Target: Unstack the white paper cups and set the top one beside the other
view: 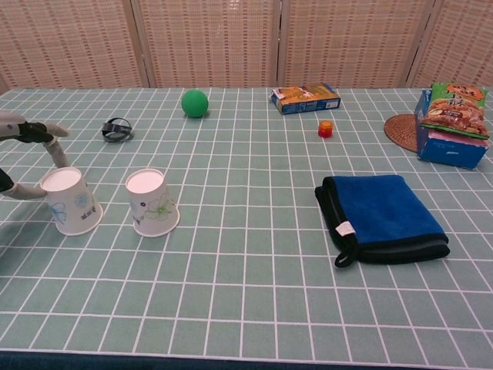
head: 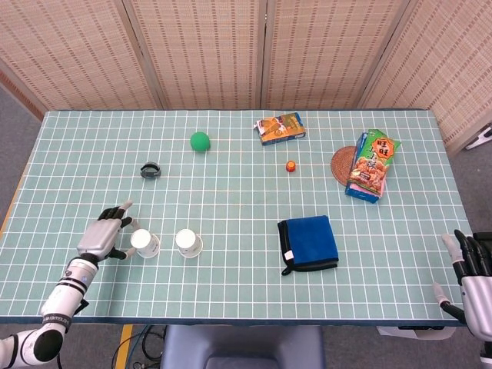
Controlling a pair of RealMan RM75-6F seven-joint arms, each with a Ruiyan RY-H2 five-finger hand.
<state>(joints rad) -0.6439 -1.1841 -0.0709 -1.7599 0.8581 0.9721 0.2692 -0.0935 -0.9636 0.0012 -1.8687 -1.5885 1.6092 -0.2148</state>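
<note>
Clutter sits well apart from the work: a green ball (head: 200, 141) and black ring (head: 150, 170) toward the upper left, a blue cloth (head: 308, 243) at centre right, snack packets (head: 372, 164) at far right. Two white paper cups (head: 144, 244) (head: 188, 243) stand upside down, side by side, near the lower left bench (head: 246, 292) edge. Left hand (head: 104, 234) has fingers spread just beside the outer cup. Right hand (head: 469, 265), cut off at lower right, looks loosely spread and holds nothing
</note>
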